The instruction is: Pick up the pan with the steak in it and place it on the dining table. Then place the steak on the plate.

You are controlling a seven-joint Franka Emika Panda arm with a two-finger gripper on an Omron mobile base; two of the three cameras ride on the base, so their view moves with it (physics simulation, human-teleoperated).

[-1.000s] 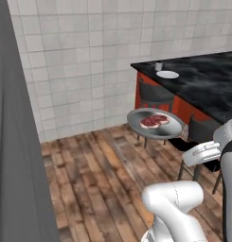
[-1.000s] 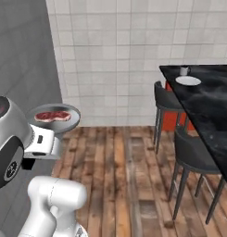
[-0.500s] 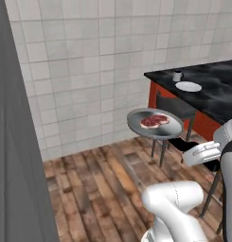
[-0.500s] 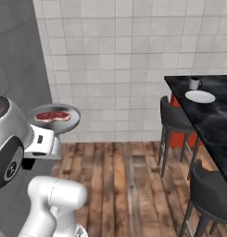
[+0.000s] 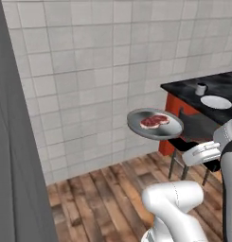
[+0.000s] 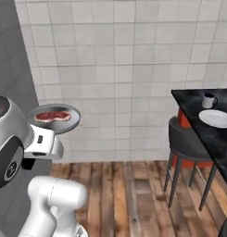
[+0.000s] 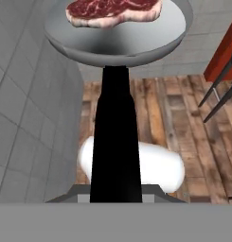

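one pan (image 5: 155, 124), one steak (image 5: 154, 121), one plate (image 6: 216, 118), one cup (image 6: 208, 100), one dining table (image 6: 189, 99), one stool (image 6: 184, 140)

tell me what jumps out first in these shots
A shallow round grey metal pan hangs in mid-air before the tiled wall, held by its black handle, with a raw red marbled steak lying in it. Off to the right, a round white plate waits on the black marble dining table.
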